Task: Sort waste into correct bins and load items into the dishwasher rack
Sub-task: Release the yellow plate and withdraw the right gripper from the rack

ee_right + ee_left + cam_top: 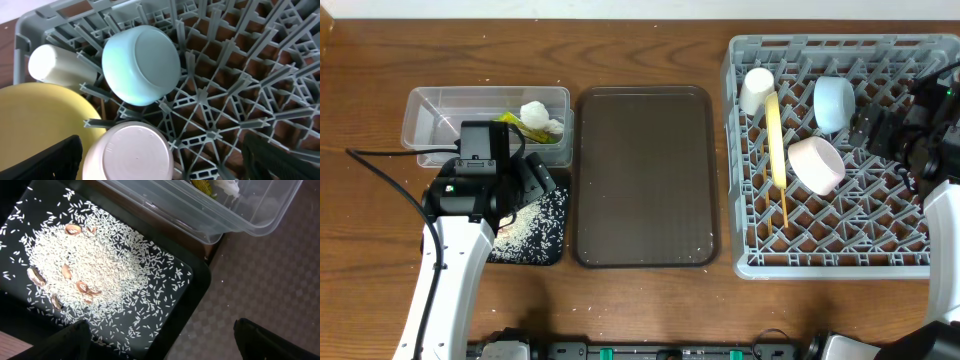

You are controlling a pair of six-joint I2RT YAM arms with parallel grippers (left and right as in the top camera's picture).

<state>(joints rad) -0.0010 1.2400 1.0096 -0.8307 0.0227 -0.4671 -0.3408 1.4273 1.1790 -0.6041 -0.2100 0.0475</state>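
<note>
Sorting looks finished: round yellow plate, light blue bowl, small white cup, white bowl and thin wooden chopsticks sit in the grey pegged plastic rack, right; crumpled white tissue and yellow-green wrapper in the clear plastic tub, rice on the shallow black tray, left. Left gripper and right gripper gape, holding nothing

Serving tray between tub, left, and dishwasher rack, right.

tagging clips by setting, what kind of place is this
Likely a tabletop dish-clearing test station: a grey dishwasher rack, a black tray of rice, and a brown serving tray on a wooden table.
</note>
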